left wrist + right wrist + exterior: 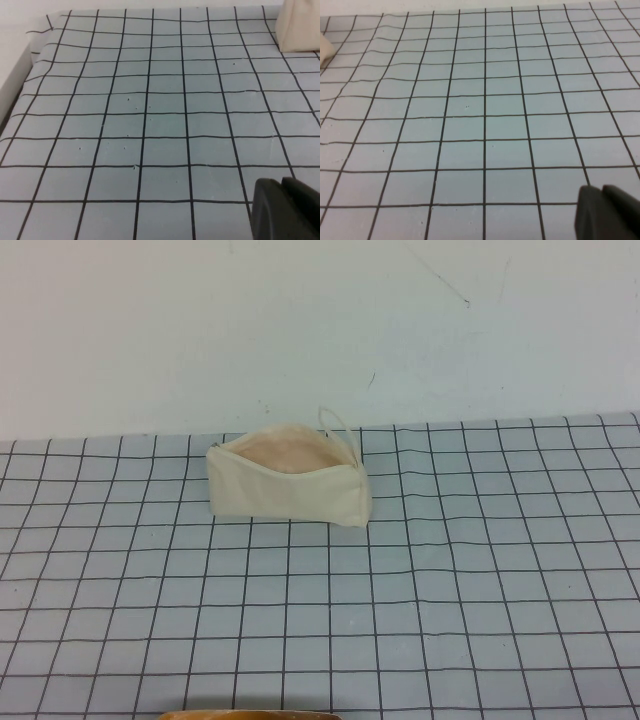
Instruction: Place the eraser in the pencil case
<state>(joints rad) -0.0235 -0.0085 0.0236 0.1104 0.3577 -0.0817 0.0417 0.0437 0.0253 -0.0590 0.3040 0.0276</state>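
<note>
The pencil case [288, 480] sits on the grid mat [420, 590] near the far edge of the worktop, a little left of the middle. It stands with its mouth open and facing up, so the pink lining shows. A thin loop cord [336, 423] sticks up at its right end. The eraser cannot be seen in any view; whether it lies inside the case cannot be told.

The high view shows the whole case but no arm at all. The left wrist view shows only a corner of the case, plus a dark piece of the left gripper [286, 210] low over bare mat. The right wrist view shows a dark piece of the right gripper [609, 212] over bare mat too. Both grippers are fully shut and empty.
</note>
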